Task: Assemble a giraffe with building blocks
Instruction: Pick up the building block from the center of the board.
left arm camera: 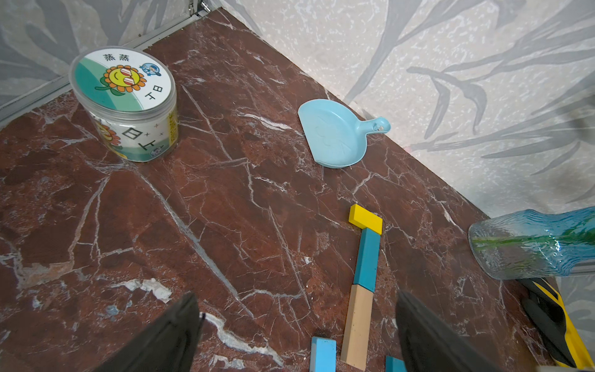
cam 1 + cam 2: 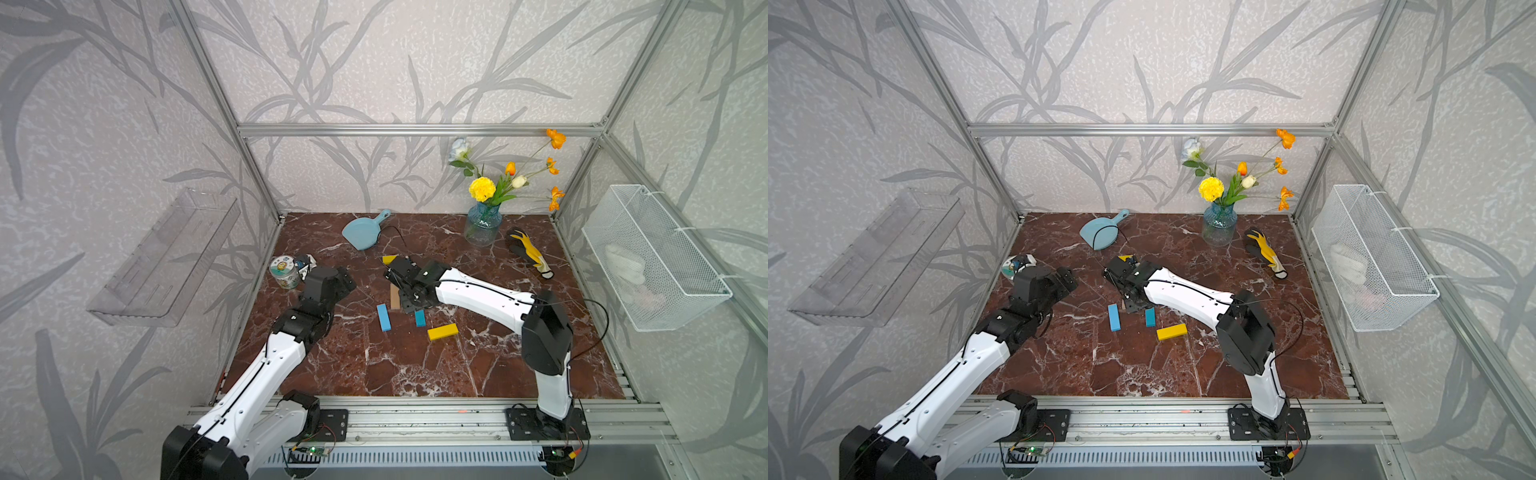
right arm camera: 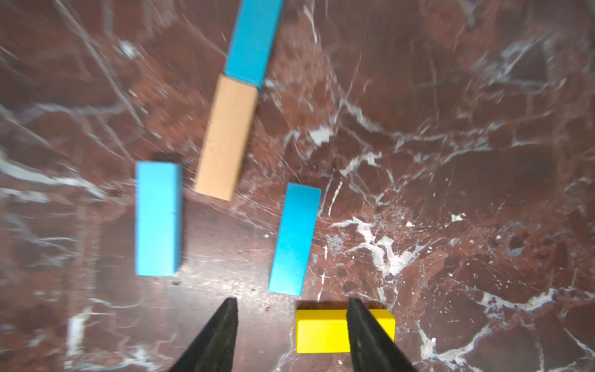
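The short yellow head (image 1: 365, 219), a teal bar (image 1: 367, 259) and the tan bar (image 1: 357, 325) lie end to end on the table as the giraffe's head and neck. Below them lie loose building blocks: a light-blue bar (image 3: 157, 219), a second teal bar (image 3: 294, 240) and a long yellow bar (image 3: 322, 331). My right gripper (image 3: 291, 301) hangs above these, jaws apart and holding nothing; it covers most of the neck in both top views (image 2: 409, 305). My left gripper (image 1: 296, 296) is wide open and empty, left of the blocks (image 2: 336, 286).
A pale-blue dustpan (image 2: 361, 232) lies at the back, with a glass vase of flowers (image 2: 482, 226) and a yellow-and-black glove (image 2: 530, 251) to its right. A printed can (image 2: 284, 272) stands by the left wall. A wire basket (image 2: 652, 257) hangs on the right wall.
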`<state>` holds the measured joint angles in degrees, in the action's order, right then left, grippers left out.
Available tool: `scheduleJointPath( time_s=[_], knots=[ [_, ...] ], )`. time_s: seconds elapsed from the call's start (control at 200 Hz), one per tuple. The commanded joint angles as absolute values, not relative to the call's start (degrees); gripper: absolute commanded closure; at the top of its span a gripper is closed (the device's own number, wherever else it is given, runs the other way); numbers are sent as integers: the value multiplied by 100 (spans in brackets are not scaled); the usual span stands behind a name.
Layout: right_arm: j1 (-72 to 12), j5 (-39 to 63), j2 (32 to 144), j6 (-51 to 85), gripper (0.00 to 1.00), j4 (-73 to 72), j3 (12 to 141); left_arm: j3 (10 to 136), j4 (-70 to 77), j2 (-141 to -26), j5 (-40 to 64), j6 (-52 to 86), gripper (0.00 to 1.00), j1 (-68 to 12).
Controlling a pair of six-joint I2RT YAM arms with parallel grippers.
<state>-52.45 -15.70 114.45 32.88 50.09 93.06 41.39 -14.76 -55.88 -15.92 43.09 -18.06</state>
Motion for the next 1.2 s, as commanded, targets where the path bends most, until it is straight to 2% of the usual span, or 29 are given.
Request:
scheduleJointPath(
  time_s=[0.0, 0.46, 0.715, 0.805, 0.83, 0.855, 0.875, 0.955, 1.08, 1.195],
  knots=[
    [-5136, -1147, 11698, 3006, 44, 4480, 8718, 4134, -1423, -5692, -1538, 4254, 5, -1846],
    [-5071, -987, 12203, 3195, 44, 4413, 9078, 4170, -1576, -5627, -1709, 4175, 5, -1881],
    [-5053, -1250, 12372, 3616, 53, 4847, 9265, 4160, -1555, -5650, -1698, 4175, 5, -1881],
    [-5054, -1306, 12289, 3778, 64, 4844, 9196, 4144, -1540, -5627, -1709, 4175, 5, -1881],
    [-5053, -1335, 12267, 3783, 73, 4827, 9183, 4138, -1538, -5625, -1705, 4175, 5, -1876],
    [-5044, -1364, 12246, 3773, 77, 4827, 9187, 4134, -1530, -5626, -1703, 4175, 5, -1881],
    [-5026, -1367, 12236, 3731, 85, 4812, 9195, 4134, -1529, -5625, -1703, 4175, 5, -1881],
    [-4875, -1256, 12212, 3411, 100, 4768, 9336, 4145, -1507, -5631, -1688, 4175, 5, -1881],
    [-4479, -557, 11839, 2148, 100, 4180, 9480, 4152, -1501, -5654, -1663, 4162, 5, -1881],
    [-4360, -726, 11639, 681, 100, 4172, 9882, 4109, -1424, -5635, -1613, 4122, 5, -1881]
  ],
)
